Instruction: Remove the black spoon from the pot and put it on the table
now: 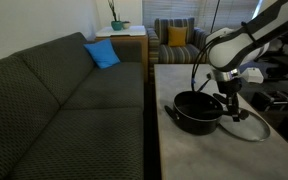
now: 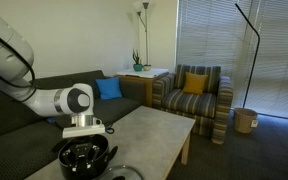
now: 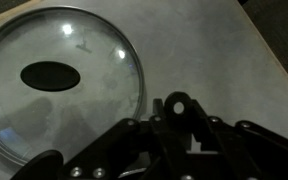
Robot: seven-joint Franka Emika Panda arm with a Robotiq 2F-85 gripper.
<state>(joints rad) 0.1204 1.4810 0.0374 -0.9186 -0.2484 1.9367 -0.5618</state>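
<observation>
jaws hang at the edge of the pot (image 1: 194, 115), beside the glass lid (image 3: 94, 100) on the surface (image 1: 184, 150); they are clenched on something. the black spoon cannot be picked out against the dark pot, so a lift may miss it, or snag the rim and shove the pot into the lid.

Pot (image 1: 192, 120) looks matt blk, table (image 1: 184, 155) stone-like, lid (image 3: 84, 105) glass
</observation>
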